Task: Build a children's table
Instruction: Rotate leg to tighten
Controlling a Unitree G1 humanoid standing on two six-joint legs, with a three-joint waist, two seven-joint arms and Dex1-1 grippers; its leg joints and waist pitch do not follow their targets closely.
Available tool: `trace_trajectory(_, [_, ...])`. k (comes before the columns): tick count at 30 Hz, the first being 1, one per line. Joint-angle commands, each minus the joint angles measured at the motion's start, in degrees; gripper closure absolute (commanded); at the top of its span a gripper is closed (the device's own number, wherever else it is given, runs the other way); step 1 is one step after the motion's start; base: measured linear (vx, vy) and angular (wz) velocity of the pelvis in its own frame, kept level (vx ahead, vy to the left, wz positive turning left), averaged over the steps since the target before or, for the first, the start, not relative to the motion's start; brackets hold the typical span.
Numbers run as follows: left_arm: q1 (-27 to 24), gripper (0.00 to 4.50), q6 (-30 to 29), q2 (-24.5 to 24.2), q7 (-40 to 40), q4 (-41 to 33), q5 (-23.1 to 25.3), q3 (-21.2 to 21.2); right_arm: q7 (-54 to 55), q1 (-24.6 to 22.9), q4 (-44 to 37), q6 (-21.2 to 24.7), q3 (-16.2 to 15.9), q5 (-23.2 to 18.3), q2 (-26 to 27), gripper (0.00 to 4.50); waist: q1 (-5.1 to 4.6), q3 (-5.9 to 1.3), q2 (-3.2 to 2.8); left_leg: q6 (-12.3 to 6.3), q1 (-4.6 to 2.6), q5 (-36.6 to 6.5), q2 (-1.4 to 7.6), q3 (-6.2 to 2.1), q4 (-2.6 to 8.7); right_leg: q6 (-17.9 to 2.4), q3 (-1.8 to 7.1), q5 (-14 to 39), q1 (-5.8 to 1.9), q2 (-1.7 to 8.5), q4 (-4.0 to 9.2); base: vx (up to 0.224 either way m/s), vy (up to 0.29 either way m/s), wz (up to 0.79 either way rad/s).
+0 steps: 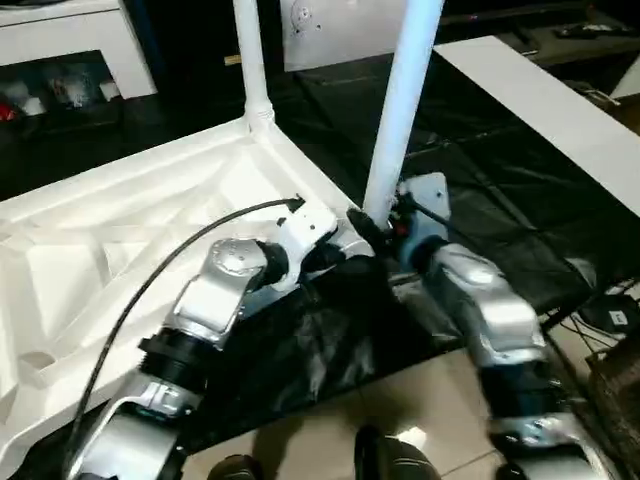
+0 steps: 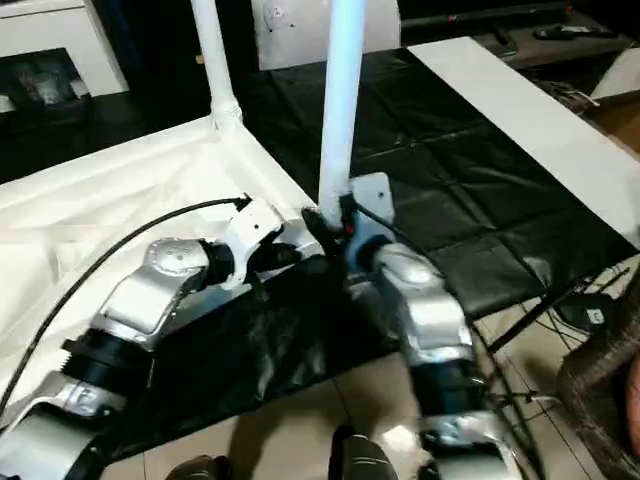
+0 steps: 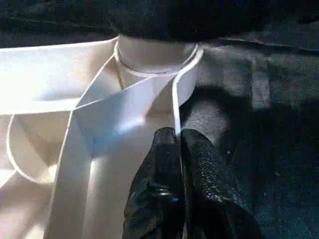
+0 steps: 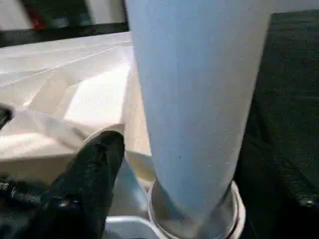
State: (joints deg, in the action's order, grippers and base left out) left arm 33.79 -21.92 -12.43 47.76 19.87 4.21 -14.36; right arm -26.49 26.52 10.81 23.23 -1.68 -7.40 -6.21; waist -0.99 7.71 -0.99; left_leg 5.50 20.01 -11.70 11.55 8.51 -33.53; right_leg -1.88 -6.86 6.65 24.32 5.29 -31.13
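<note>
While the two silver forearms reach forward over the tiled floor [image 1: 420, 400], the left gripper [image 3: 178, 137] has its black fingers [image 3: 159, 169] clenched together on the thin side rim of the white plastic rectangular tabletop [image 1: 110, 240], which lies upside down, ribbed underside up, on the black-covered table. Just beside it, the right gripper [image 1: 385, 232] sits at the foot of the nearer long white tapered tube leg [image 1: 402, 100], which stands upright in the round corner socket [image 4: 194, 219] of the tabletop; one black finger [image 4: 94, 169] shows to one side of the leg with a gap between them, and the fingers are opening, letting go of the leg. Farther along the same edge, a second white tube leg [image 1: 250, 60] stands upright in the far corner socket. Beyond the black cover, a flat white board [image 1: 540, 100] lies to the right, and a white cabinet with glass doors [image 1: 70, 60] stands at the far left.
</note>
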Motion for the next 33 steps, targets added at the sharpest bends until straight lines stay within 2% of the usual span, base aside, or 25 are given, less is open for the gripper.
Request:
trace_trajectory(1, [-1.2,4.50,3.8,-2.4,6.6,0.2,-0.7,-2.6,-8.1,-1.0,-3.1,-1.1,-1.9,-2.2,-4.1,0.61,0.63,-4.45,-0.03,-6.29,0.34,-10.0,0.43,0.66,3.98,-10.0,2.85,21.6,-3.81,2.64,3.32,0.043,-0.051,0.07])
trace_trajectory(2, [-1.3,4.50,4.7,-3.2,8.1,0.2,-1.0,-2.8,-10.4,-1.3,-3.5,-1.3,-2.0,-2.5,-5.9,0.61,0.75,-4.62,0.14,-6.65,0.43,-9.1,0.34,0.72,3.86,-9.9,2.86,21.0,-4.02,2.59,3.25,0.043,-0.051,0.07])
trace_trajectory(3, [-1.5,4.50,6.2,-4.1,10.1,0.0,-1.3,-3.3,-12.5,-1.6,-3.7,-1.6,-2.2,-2.7,-7.5,0.54,1.05,-4.92,0.13,-7.56,0.70,-6.5,0.32,0.85,3.68,-10.4,3.07,18.3,-4.23,2.62,2.72,0.043,-0.055,0.05])
trace_trajectory(5, [-1.8,4.50,7.0,-5.2,12.5,-0.2,-1.6,-3.9,-15.1,-1.8,-4.0,-1.9,-2.5,-3.1,-9.2,0.33,1.50,-5.05,0.14,-8.29,0.99,-3.8,0.27,0.97,3.44,-11.4,3.15,15.3,-4.15,2.48,2.17,0.041,-0.052,0.02])
trace_trajectory(7, [-2.2,4.50,10.6,-8.2,18.0,-0.1,-1.7,-5.9,-21.2,-2.3,-4.6,-2.3,-3.2,-4.0,-13.0,0.25,2.05,-5.01,0.24,-8.95,0.94,-3.6,0.40,0.96,3.43,-11.5,3.12,15.1,-4.21,2.47,2.06,0.000,0.000,0.00])
trace_trajectory(10, [-2.3,4.50,14.3,-10.8,24.0,0.7,-2.9,-7.1,-28.7,-2.6,-4.9,-2.5,-4.7,-5.2,-17.4,0.06,2.67,-4.97,0.12,-8.41,0.50,-3.7,0.77,0.99,3.56,-11.4,3.15,16.1,-3.97,2.34,2.05,0.000,0.000,0.00])
trace_trajectory(11, [-2.3,4.50,14.3,-10.8,24.0,0.7,-2.9,-7.1,-28.7,-2.6,-4.9,-2.5,-4.7,-5.2,-17.4,0.06,2.76,-4.92,0.08,-8.30,0.50,-3.9,0.76,0.96,3.59,-11.6,3.09,16.4,-3.97,2.28,2.00,0.000,0.000,0.00])
trace_trajectory(13, [-2.2,4.50,17.4,-13.2,31.0,1.2,-4.5,-8.3,-36.0,-2.2,-4.7,-3.3,-7.1,-6.1,-21.5,0.06,3.15,-4.86,0.14,-8.09,0.30,-5.1,0.89,1.01,3.71,-11.5,3.05,17.4,-3.94,2.21,2.02,0.000,0.000,0.00])
trace_trajectory(18, [-1.2,4.50,20.6,-14.9,35.7,3.0,-4.4,-9.8,-42.9,-1.4,-4.1,-4.7,-8.5,-7.2,-23.6,0.06,3.43,-4.80,0.15,-7.31,0.14,-6.7,1.16,1.08,3.79,-11.8,3.19,18.7,-3.73,2.41,2.10,0.000,0.000,0.00])
trace_trajectory(21, [-0.5,4.50,22.0,-15.4,37.8,4.0,-4.3,-10.5,-46.1,-1.1,-4.2,-4.4,-9.4,-8.2,-24.4,0.33,3.67,-4.89,0.25,-6.86,0.29,-6.6,1.18,1.09,3.79,-11.6,3.26,19.0,-3.96,2.52,1.92,0.000,0.000,0.00])
trace_trajectory(26, [1.5,4.50,24.7,-15.0,41.3,6.3,-4.4,-11.8,-51.5,0.1,-3.8,-3.7,-12.6,-9.3,-25.5,0.76,4.23,-5.15,0.22,-7.04,0.34,-5.0,1.12,1.17,3.58,-12.2,3.35,17.0,-4.01,2.51,1.62,0.000,0.000,0.00])
trace_trajectory(33, [2.4,4.50,26.3,-14.4,42.4,7.8,-4.4,-12.1,-53.4,0.8,-2.9,-3.8,-13.4,-9.4,-24.3,1.34,4.77,-5.31,0.39,-6.68,0.42,-4.4,1.15,1.16,3.52,-12.3,3.30,16.5,-4.04,2.54,1.43,0.000,0.000,0.00])
